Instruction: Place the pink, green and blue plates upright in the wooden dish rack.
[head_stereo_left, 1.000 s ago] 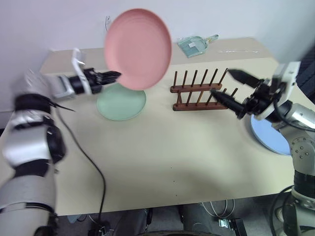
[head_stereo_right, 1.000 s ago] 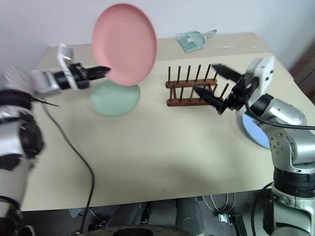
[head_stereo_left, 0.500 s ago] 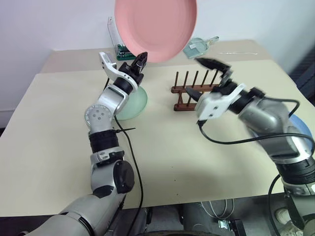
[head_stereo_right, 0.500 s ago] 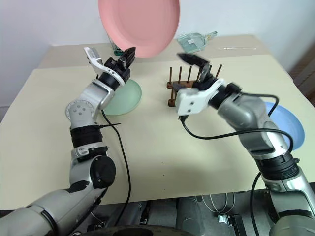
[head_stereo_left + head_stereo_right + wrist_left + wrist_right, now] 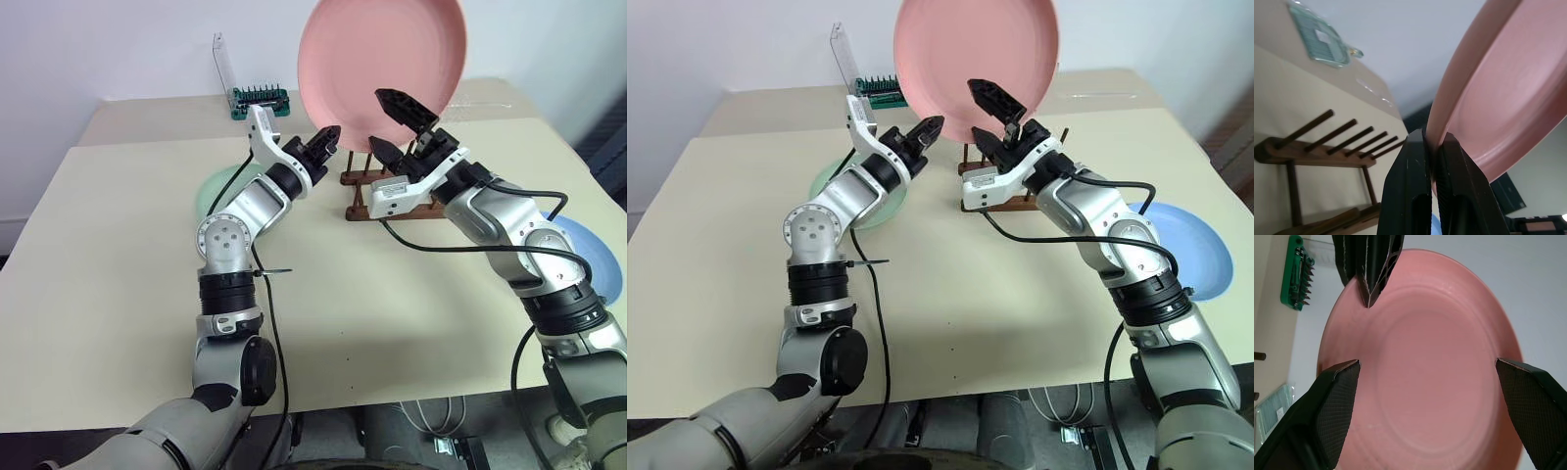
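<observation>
Holding the pink plate (image 5: 382, 61) upright above the far side of the wooden dish rack (image 5: 367, 188), my left gripper (image 5: 326, 139) is clamped on its lower rim, while my right gripper (image 5: 397, 125) stands spread wide just before its face. I judge the sound course is to bracket the rim squarely before transferring any weight. Against the frame a second ago, the plate has travelled right from over the green plate (image 5: 217, 185), and the right gripper has swung left to meet it.

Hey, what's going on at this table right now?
The left gripper is shut on the rim of the pink plate, holding it upright in the air above the wooden dish rack. The right gripper is wide open in front of the plate. The green plate and blue plate lie flat on the table.
</observation>
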{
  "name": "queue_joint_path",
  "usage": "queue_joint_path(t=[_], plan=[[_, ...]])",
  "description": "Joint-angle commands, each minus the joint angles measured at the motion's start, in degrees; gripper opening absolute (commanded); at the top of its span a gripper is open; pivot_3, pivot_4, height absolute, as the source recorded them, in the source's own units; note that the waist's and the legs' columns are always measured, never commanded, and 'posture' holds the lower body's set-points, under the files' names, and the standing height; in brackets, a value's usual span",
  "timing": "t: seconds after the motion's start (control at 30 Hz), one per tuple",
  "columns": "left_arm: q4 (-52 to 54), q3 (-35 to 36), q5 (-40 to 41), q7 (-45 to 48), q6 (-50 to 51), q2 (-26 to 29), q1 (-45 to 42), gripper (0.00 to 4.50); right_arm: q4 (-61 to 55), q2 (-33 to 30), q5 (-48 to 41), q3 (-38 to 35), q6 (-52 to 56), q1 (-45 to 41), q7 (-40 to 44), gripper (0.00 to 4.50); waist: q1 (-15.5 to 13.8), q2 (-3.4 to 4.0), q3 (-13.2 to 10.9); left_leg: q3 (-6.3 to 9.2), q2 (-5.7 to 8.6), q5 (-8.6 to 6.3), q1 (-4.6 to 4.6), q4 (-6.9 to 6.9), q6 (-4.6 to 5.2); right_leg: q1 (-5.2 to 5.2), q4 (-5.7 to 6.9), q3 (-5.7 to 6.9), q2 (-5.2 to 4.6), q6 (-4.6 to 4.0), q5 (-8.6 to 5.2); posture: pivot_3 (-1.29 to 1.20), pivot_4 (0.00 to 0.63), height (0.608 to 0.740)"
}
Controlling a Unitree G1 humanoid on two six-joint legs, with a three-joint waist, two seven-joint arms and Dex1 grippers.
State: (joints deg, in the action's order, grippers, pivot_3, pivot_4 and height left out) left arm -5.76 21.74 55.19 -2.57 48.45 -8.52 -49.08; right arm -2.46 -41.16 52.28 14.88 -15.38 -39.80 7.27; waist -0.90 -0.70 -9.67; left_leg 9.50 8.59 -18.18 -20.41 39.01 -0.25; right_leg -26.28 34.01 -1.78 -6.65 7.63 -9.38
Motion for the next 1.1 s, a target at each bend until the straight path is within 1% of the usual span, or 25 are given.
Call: queue_joint_path(t=[0.03, 0.17, 0.27, 0.3, 0.47, 0.53, 1.03, 1.1], plan=[[4.5, -2.5, -0.3, 1.7, -1.3, 1.5, -0.3, 0.09, -1.6, -0.1, -4.0, -1.2, -1.2, 1.4, 2.9, 4.50, 0.0, 0.00, 0.0, 0.00, 0.00, 0.00, 0.01, 0.00, 0.00, 0.02, -0.01, 0.00, 0.00, 0.00, 0.00, 0.00, 0.150, 0.740], [4.7, -4.0, -3.1, 2.3, -4.5, 2.2, -0.3, 0.09, -4.2, 0.6, -6.3, -2.9, -0.8, 2.9, 3.3, 4.50, 0.1, 0.00, 0.0, 0.00, 0.00, 0.00, 0.03, 0.00, 0.00, 0.03, 0.00, 0.00, 0.01, 0.00, 0.00, 0.00, 0.150, 0.740], [3.3, -2.9, -4.2, 0.4, -7.3, 1.7, 0.0, 0.09, -6.9, 1.6, -7.8, -5.0, -0.2, 3.2, 2.2, 4.50, 0.1, 0.00, 0.0, 0.00, -0.01, 0.00, 0.03, 0.00, 0.00, 0.02, 0.00, 0.00, 0.01, -0.01, 0.01, 0.00, 0.150, 0.740], [3.1, -3.3, -5.2, 0.8, -8.1, 2.1, 0.1, 0.09, -7.6, 2.2, -10.0, -5.7, -0.7, 3.6, 2.4, 4.50, 0.1, 0.00, 0.0, 0.00, -0.01, 0.00, 0.02, -0.01, 0.00, 0.01, -0.01, 0.00, 0.02, -0.01, 0.01, 0.00, 0.150, 0.740], [3.9, -2.5, -1.6, 0.4, -7.4, 0.5, -0.4, 0.09, -6.3, 1.7, -5.8, -3.4, -0.5, 4.8, 3.4, 4.50, 0.0, 0.00, 0.0, 0.00, -0.02, 0.00, 0.03, -0.01, -0.01, 0.04, -0.02, 0.00, 0.03, -0.01, 0.01, 0.00, 0.150, 0.740], [4.8, -3.6, -1.1, 0.4, -6.1, 0.4, 0.0, 0.09, -5.0, 1.1, -3.3, -3.0, -0.4, 5.2, 2.5, 4.50, -0.1, 0.00, 0.0, 0.01, -0.01, 0.00, 0.02, 0.00, 0.00, 0.05, -0.02, 0.00, 0.03, -0.01, 0.01, 0.00, 0.150, 0.740], [7.9, -6.9, 1.4, 0.3, -1.4, -0.6, 2.3, 0.09, 0.2, -2.0, -0.7, -3.9, -0.4, 4.2, 0.9, 4.50, 0.1, -0.01, 0.0, -0.01, -0.02, 0.00, 0.02, -0.02, -0.01, 0.03, -0.02, 0.00, 0.04, -0.02, 0.01, 0.00, 0.150, 0.740], [8.1, -7.4, 1.2, 0.4, -1.3, -0.4, 2.4, 0.00, 0.8, -1.8, -0.8, -4.1, -0.1, 3.7, 0.5, 3.98, 0.1, -0.01, 0.0, -0.01, -0.02, 0.00, 0.03, -0.03, -0.01, 0.03, -0.03, 0.00, 0.04, -0.01, 0.01, 0.00, 0.150, 0.740]])
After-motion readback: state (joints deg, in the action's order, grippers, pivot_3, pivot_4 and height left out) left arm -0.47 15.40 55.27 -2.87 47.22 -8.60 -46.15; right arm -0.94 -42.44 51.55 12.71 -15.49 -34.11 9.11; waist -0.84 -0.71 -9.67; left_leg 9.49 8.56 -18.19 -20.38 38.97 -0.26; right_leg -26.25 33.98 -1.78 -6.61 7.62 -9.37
